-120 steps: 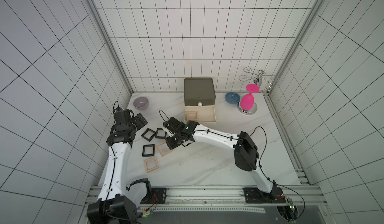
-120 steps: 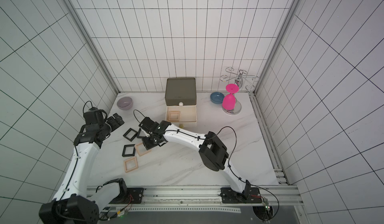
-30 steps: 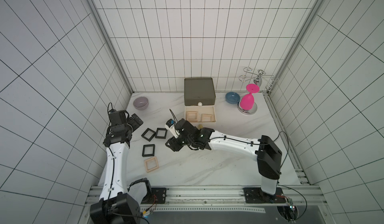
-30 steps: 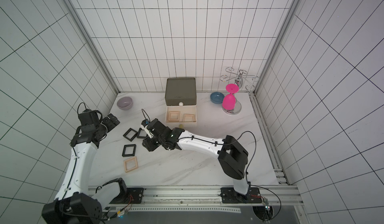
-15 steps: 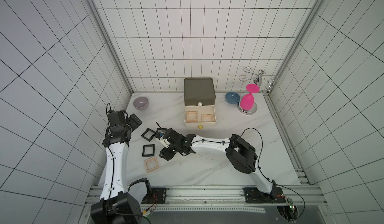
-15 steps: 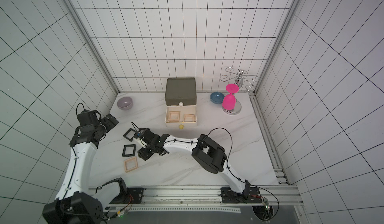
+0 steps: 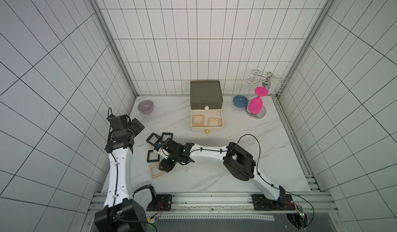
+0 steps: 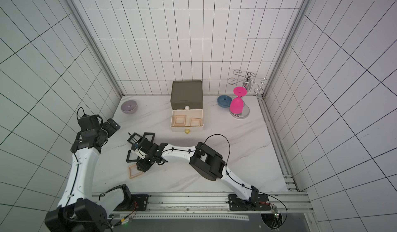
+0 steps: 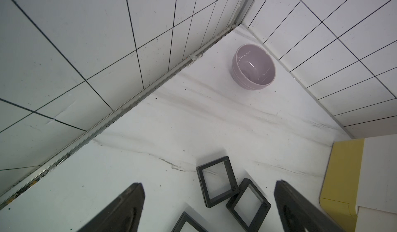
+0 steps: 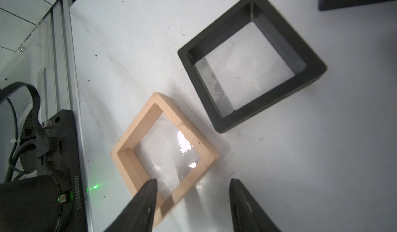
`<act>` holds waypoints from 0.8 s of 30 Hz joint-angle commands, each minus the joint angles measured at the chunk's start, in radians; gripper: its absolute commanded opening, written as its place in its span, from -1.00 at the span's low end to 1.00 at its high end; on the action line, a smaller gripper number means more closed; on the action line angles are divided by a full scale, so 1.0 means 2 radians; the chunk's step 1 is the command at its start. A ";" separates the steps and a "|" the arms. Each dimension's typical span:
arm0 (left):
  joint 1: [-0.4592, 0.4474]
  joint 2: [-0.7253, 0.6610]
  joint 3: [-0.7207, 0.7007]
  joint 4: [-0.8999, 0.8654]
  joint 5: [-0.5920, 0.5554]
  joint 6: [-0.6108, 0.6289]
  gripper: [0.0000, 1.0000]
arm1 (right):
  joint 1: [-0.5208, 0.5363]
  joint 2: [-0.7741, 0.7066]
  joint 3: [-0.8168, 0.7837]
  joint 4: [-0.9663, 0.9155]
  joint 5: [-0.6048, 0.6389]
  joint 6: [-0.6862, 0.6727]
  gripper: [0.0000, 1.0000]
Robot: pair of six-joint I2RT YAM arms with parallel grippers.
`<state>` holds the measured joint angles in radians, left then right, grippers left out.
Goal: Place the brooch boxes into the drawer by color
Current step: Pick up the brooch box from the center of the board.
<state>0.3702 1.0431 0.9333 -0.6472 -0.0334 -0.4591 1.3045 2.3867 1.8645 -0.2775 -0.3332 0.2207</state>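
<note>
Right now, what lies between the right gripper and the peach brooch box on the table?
Nothing. The right wrist view shows the right gripper over a corner of the peach brooch box, one wall between its fingers.

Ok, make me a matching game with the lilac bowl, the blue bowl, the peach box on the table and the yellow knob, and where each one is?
Things:
1. lilac bowl
2. blue bowl
3. loose peach brooch box
4. yellow knob

Places:
A. on the front of the pulled-out white tier
B. just beneath the right gripper
C. alone in a far corner
D. next to the pink glass

Pairs: 1-C, 2-D, 3-B, 4-A
</note>
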 commanded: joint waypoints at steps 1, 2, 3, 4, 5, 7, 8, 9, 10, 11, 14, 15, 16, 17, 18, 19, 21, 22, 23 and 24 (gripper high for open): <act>0.004 0.001 0.006 0.010 0.002 0.005 0.97 | 0.004 0.023 0.044 -0.039 0.007 0.004 0.06; 0.005 0.001 0.006 0.010 0.004 0.005 0.97 | 0.004 0.028 0.052 -0.047 0.009 0.005 0.01; 0.005 -0.001 0.005 0.009 0.004 0.004 0.97 | 0.005 0.032 0.059 -0.054 0.014 0.005 -0.05; 0.005 -0.003 0.003 0.009 0.004 0.005 0.97 | 0.005 0.036 0.068 -0.063 0.019 0.005 -0.10; 0.005 -0.006 0.002 0.010 0.005 0.005 0.97 | 0.007 0.040 0.074 -0.072 0.023 0.005 -0.15; 0.005 -0.009 -0.001 0.010 0.004 0.004 0.97 | 0.009 0.045 0.086 -0.086 0.039 0.008 -0.26; 0.004 -0.009 -0.001 0.010 0.005 0.005 0.97 | 0.010 0.048 0.091 -0.094 0.048 0.010 -0.31; 0.005 -0.009 -0.001 0.010 0.006 0.005 0.97 | 0.010 0.050 0.095 -0.101 0.055 0.011 -0.35; 0.004 -0.008 -0.001 0.010 0.007 0.005 0.97 | 0.010 0.051 0.097 -0.105 0.063 0.014 -0.42; 0.005 -0.008 0.000 0.011 0.009 0.004 0.97 | 0.010 0.050 0.097 -0.110 0.072 0.016 -0.46; 0.005 -0.008 0.000 0.011 0.011 0.004 0.97 | 0.008 0.044 0.091 -0.117 0.096 0.022 -0.51; 0.004 -0.008 0.000 0.011 0.011 0.003 0.97 | 0.006 0.040 0.087 -0.117 0.098 0.023 -0.50; 0.004 -0.009 0.000 0.011 0.012 0.003 0.97 | 0.004 0.033 0.081 -0.115 0.099 0.025 -0.50; 0.005 -0.010 -0.001 0.011 0.012 0.003 0.97 | 0.002 0.026 0.073 -0.110 0.101 0.027 -0.50; 0.005 -0.011 -0.001 0.011 0.013 0.003 0.97 | 0.001 0.019 0.068 -0.106 0.101 0.029 -0.51; 0.004 -0.011 -0.001 0.011 0.013 0.003 0.97 | 0.000 0.013 0.064 -0.106 0.106 0.031 -0.52; 0.004 -0.013 -0.002 0.011 0.013 0.003 0.97 | -0.002 0.006 0.063 -0.112 0.112 0.032 -0.58; 0.004 -0.014 -0.003 0.011 0.014 0.003 0.97 | -0.002 0.003 0.062 -0.115 0.117 0.032 -0.64; 0.004 -0.015 -0.003 0.011 0.015 0.002 0.97 | -0.003 -0.001 0.058 -0.116 0.121 0.034 -0.69; 0.005 -0.015 -0.003 0.012 0.015 0.002 0.97 | -0.004 -0.005 0.055 -0.117 0.125 0.036 -0.72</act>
<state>0.3752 1.0317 0.9325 -0.6472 -0.0135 -0.4599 1.3075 2.4332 2.0136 -0.4644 -0.1398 0.2764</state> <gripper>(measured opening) 0.983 0.146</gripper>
